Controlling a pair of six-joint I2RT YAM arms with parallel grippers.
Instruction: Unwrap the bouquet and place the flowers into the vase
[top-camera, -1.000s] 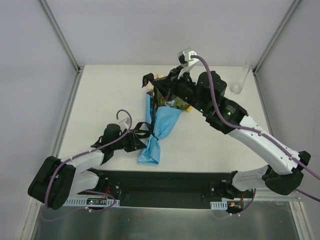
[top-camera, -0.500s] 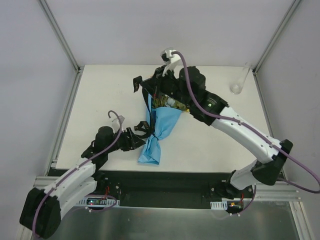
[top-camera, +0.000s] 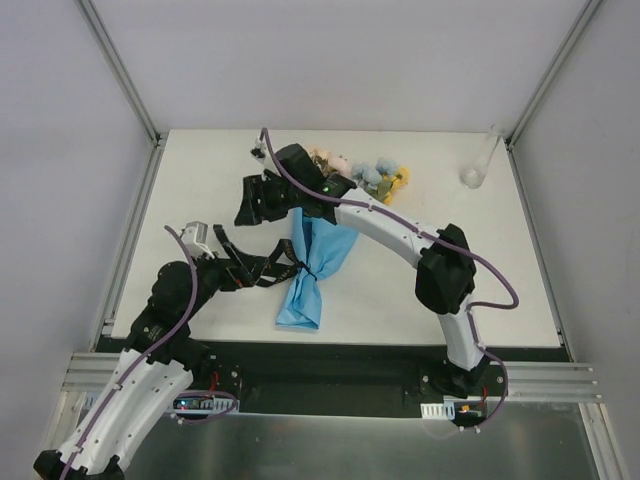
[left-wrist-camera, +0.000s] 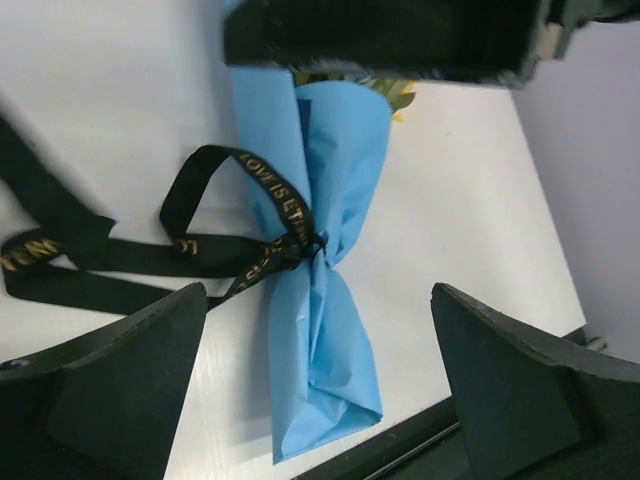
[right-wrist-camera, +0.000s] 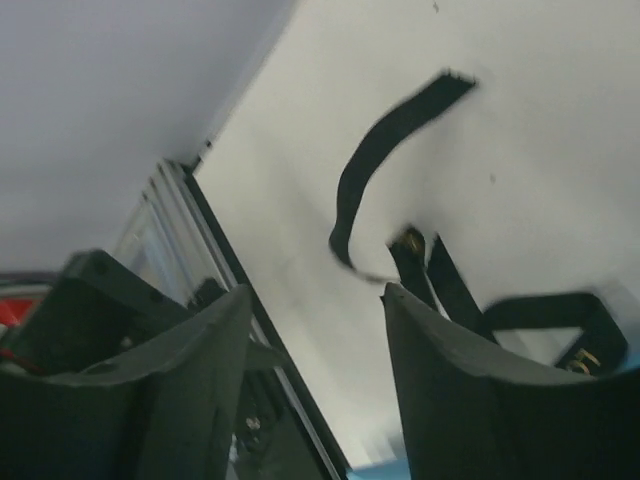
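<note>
top external view has the bouquet (top-camera: 320, 255) lying flat on the bench (top-camera: 200, 180), its long axis running from the twisted tail of blue paper (top-camera: 300, 305) at the near edge up and slightly rightward to the flowers (top-camera: 375, 172) at the far side (the stems between are hidden under the right arm (top-camera: 400, 225)). the black ribbon (top-camera: 262, 266) is knotted round the cone's waist and trails leftward, straight toward the left claw (top-camera: 232, 268), which stands wide open just beside the loops with nothing in it; in its wrist view the knot sits ahead between the fingers. the right claw (top-camera: 248, 206) hovers off the cone's far-left side, partly open and empty, looking down on a loose ribbon end. the left claw is the nearer one to the knot, i judge. the vase (top-camera: 478, 166) stands well apart at the far right corner.
</note>
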